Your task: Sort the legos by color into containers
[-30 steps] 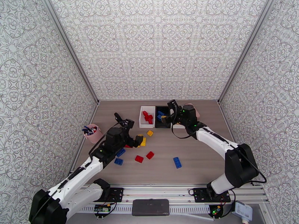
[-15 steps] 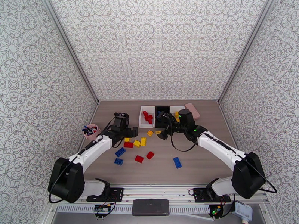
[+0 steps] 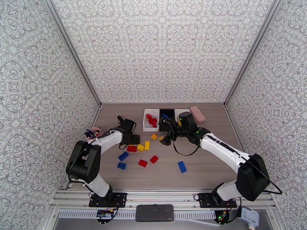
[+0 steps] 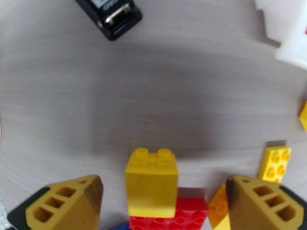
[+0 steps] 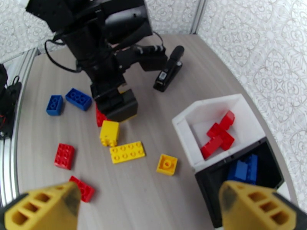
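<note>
Legos (image 3: pixel 142 163) are mostly loose in the middle of the table on the top camera, with reds, blues and yellows scattered between your two arms. Three trays sit in a row along the far edge. The white tray (image 3: pixel 146 126) on the left has red bricks (image 3: pixel 152 120) in it. The black tray (image 3: pixel 165 111) beside it shows a bit of blue. The second white tray (image 3: pixel 182 110) is half hidden by your right arm, so I can't tell what's inside. Your left gripper (image 3: pixel 134 139) is down by the yellow pieces, and your right gripper (image 3: pixel 165 140) hangs just in front of the black tray.

Left wrist cam: your fingers (image 4: pixel 65 206) are spread wide with nothing gripped. A yellow brick (image 4: pixel 152 183) stands right between them, touching neither, with a red brick (image 4: pixel 180 219) right against it.

Right wrist cam: your jaws are wide apart and empty, up above the table. The white tray holds only reds, and the black tray next to it holds blue bricks (image 5: pixel 241 169).
</note>
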Motion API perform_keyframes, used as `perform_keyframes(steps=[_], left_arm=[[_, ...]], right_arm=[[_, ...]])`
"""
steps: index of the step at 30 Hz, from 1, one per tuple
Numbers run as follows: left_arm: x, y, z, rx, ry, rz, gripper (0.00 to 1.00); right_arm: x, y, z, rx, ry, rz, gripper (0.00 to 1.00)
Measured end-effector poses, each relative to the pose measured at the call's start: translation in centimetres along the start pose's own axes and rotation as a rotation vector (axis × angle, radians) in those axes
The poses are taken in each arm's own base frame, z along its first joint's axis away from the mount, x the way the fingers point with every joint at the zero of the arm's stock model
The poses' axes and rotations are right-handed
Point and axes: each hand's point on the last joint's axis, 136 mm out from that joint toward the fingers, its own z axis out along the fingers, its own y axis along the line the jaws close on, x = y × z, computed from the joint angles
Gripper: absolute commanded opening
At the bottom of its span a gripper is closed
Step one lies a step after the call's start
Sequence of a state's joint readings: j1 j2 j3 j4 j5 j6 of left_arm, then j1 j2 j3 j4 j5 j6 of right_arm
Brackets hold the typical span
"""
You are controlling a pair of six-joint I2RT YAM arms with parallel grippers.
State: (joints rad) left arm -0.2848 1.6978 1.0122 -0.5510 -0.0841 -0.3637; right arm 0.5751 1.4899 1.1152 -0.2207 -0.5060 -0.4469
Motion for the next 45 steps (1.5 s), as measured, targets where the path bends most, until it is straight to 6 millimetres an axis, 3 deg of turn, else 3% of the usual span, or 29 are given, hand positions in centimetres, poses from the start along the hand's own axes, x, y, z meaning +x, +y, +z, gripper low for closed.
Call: perform_keyframes(steps=[5,13,19,23,29,37,41,45], left_arm=[[0.5,0.1,1.0,-0.016,0.042,-0.003,0.64],[0.3,0.1,0.9,-0.021,0.043,-0.019,0.35],[0.1,-0.3,0.3,-0.027,0.021,-0.011,0.31],[-1.1,-1.8,-1.0,0.013,-0.046,-0.002,0.31],[-5.5,-7.9,-5.1,0.174,-0.287,0.044,0.31],[-11.5,-17.2,-10.9,0.439,-0.587,0.113,0.3],[-13.7,-21.4,-12.3,0.552,-0.667,0.151,0.31],[-14.6,-25.6,-12.2,0.629,-0.705,0.197,0.3]], right_arm=[[-0.1,-0.1,0.1,-0.003,0.006,0.004,0.99],[-0.7,-0.3,0.0,0.001,-0.003,-0.009,0.99],[-0.5,-0.5,0.0,0.015,0.006,-0.006,0.99],[-0.4,-1.0,-0.3,0.052,0.013,-0.008,0.99],[-0.8,-2.0,-2.8,0.155,-0.014,-0.002,1.0],[-0.1,-4.9,-8.2,0.35,-0.058,0.061,1.0],[0.1,-5.7,-10.8,0.43,-0.081,0.087,1.0],[0.3,-6.3,-12.6,0.494,-0.095,0.107,1.0]])
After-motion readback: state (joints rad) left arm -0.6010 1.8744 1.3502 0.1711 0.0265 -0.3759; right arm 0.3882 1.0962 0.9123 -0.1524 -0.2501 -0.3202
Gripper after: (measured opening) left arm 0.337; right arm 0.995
